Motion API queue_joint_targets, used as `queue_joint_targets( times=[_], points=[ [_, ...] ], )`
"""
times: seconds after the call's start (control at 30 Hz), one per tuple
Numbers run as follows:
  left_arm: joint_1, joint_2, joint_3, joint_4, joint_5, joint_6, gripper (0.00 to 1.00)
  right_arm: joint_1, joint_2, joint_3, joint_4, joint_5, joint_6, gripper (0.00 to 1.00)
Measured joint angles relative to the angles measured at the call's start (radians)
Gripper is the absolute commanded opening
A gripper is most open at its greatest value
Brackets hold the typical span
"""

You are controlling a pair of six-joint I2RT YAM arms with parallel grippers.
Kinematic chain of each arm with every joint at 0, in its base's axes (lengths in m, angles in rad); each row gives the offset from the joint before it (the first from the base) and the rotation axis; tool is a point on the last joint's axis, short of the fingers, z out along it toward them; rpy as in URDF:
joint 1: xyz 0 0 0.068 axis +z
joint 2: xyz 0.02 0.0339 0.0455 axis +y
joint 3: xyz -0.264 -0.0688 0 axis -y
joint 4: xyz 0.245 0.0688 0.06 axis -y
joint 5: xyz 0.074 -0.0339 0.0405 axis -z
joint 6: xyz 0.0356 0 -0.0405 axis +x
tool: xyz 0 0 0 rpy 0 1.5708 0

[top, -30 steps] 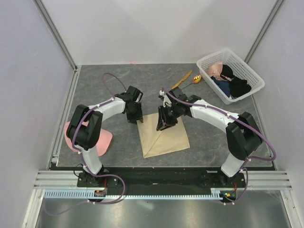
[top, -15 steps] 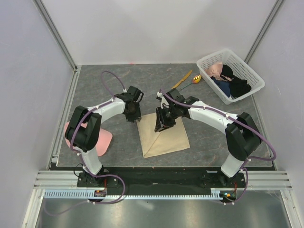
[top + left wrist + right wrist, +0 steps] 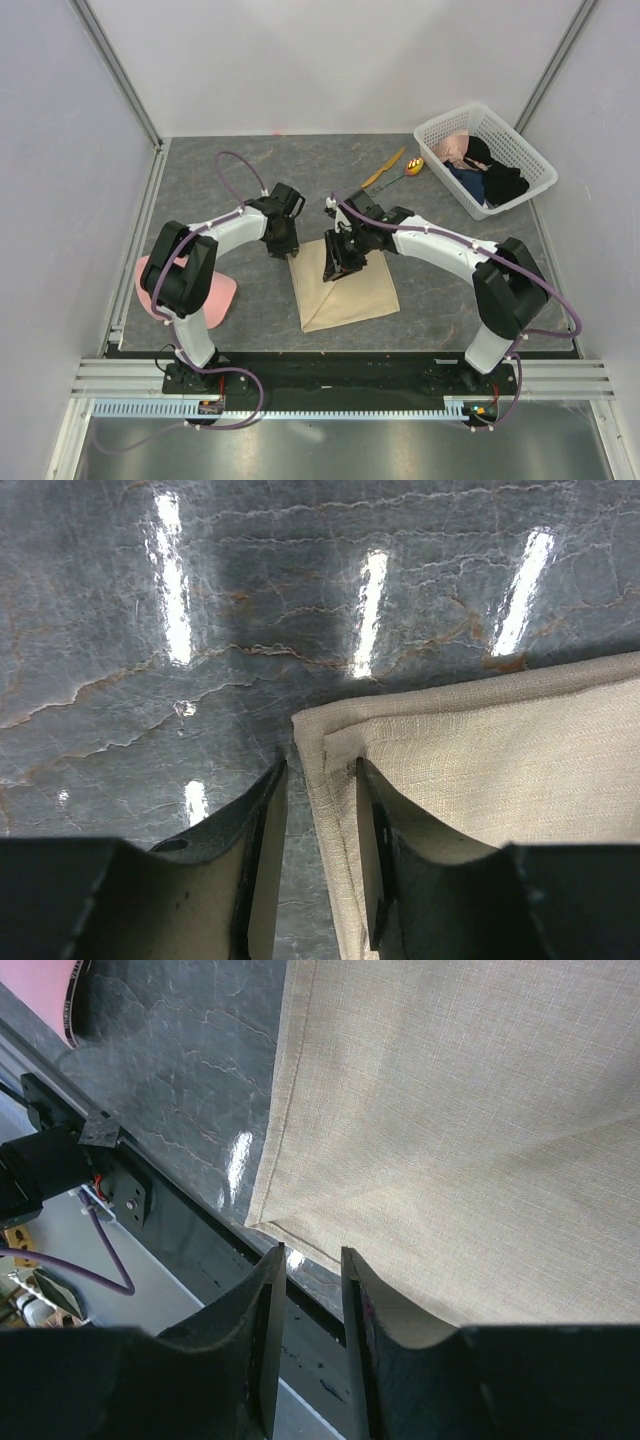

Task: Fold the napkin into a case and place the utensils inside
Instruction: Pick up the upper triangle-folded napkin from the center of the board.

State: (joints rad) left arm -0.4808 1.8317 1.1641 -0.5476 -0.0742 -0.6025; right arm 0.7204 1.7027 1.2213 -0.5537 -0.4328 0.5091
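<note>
napkin (image 3: 345,285) at middle of mat (image 3: 250,170), partly folded: doubled far edge, diagonal crease, no case yet | knife (image 3: 383,168) and spoon (image 3: 412,166) well beyond it, near basket (image 3: 530,160), not inside | left gripper (image 3: 320,770) spread astride far-left corner, not pinching | right gripper (image 3: 311,1252) slightly apart, empty, over napkin | bare mat all round its edges
</note>
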Motion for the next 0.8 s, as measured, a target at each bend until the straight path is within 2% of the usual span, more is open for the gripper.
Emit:
queue_joint_targets(
  times=[0.03, 0.27, 0.43, 0.47, 0.8],
  points=[
    [-0.004, 0.001, 0.0, 0.001, -0.005, -0.003, 0.39, 0.01, 0.001, 0.0, 0.0, 0.009, 0.003, 0.37],
    [-0.018, -0.001, -0.016, 0.03, -0.02, -0.047, 0.13, 0.115, 0.023, 0.001, -0.002, 0.169, 0.043, 0.46],
    [-0.017, -0.023, -0.056, 0.083, 0.003, -0.087, 0.08, 0.242, 0.024, 0.0, 0.037, 0.326, 0.076, 0.5],
    [-0.017, -0.024, -0.06, 0.092, 0.01, -0.092, 0.02, 0.264, 0.024, 0.0, 0.048, 0.349, 0.082, 0.5],
    [-0.018, -0.05, -0.104, 0.138, 0.061, -0.15, 0.02, 0.418, 0.08, 0.0, 0.105, 0.496, 0.116, 0.46]
  ],
)
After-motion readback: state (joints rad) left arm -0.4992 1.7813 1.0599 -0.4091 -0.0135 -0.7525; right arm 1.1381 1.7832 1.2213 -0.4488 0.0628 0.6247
